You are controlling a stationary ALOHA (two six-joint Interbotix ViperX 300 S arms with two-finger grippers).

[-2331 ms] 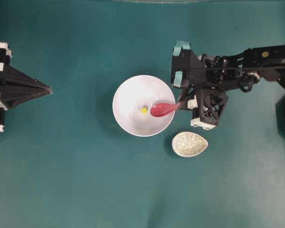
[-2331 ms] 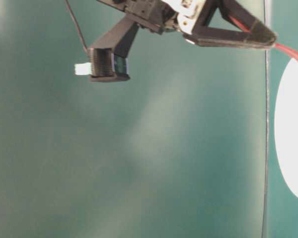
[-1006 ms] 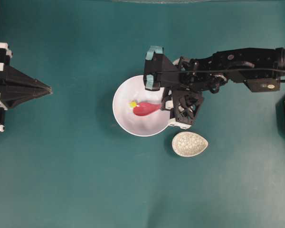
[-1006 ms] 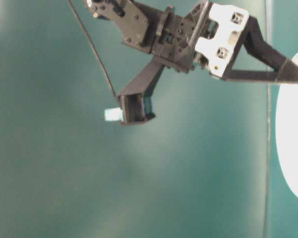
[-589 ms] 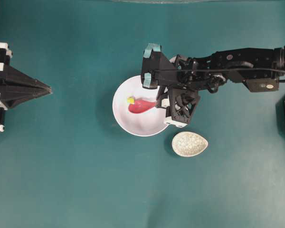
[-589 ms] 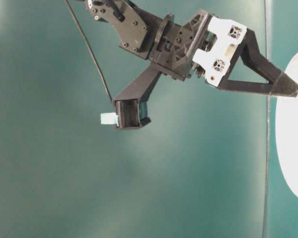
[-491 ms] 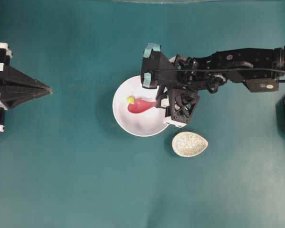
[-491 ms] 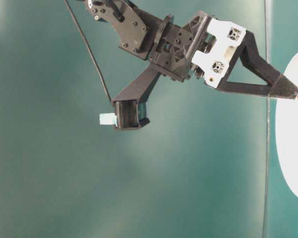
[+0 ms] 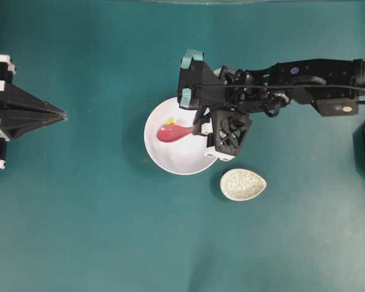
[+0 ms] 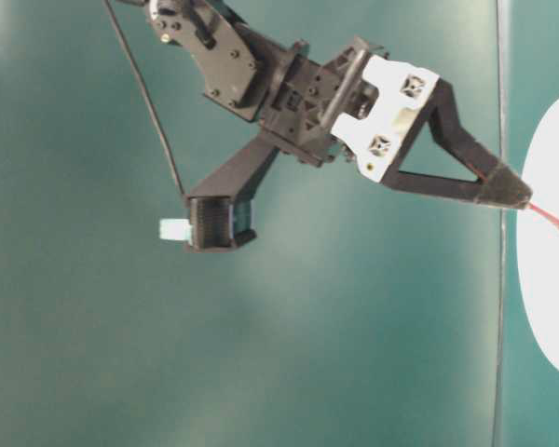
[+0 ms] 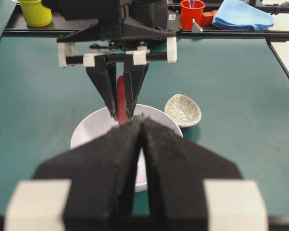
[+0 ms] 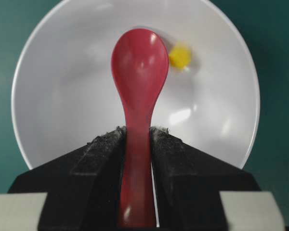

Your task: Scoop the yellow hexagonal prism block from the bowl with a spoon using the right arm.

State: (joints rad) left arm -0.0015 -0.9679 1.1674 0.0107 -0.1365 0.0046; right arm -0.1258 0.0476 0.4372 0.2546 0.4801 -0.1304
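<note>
Covering the whole scene is the flat teal table mat [image 9: 97, 231], and the black right arm with teal-taped parts [image 9: 304, 79] reaches in from 3 o'clock to the middle. Its pointed black right gripper [image 12: 137, 139] has the jaws pinching the short handle of the glossy pink-red soup spoon [image 12: 138, 86], and the oval scoop is inside the large round plain white bowl [image 9: 155, 149]. At 5 o'clock from this bowl, apart from it, lies the small speckled off-white oval dish [image 9: 243, 184]. The other black left gripper [image 9: 55, 114] waits at 9 o'clock, far from the bowl, with its jaws pressed together on nothing. The tiny bright yellow hexagonal prism block [image 12: 180, 56] lies on the bowl's inner wall, just beside the scoop at its 2 o'clock in the right wrist view, not in it. So, in my judgement, the spoon is grasped and brought to the block, but the scooping itself and the lifting out are left.
</note>
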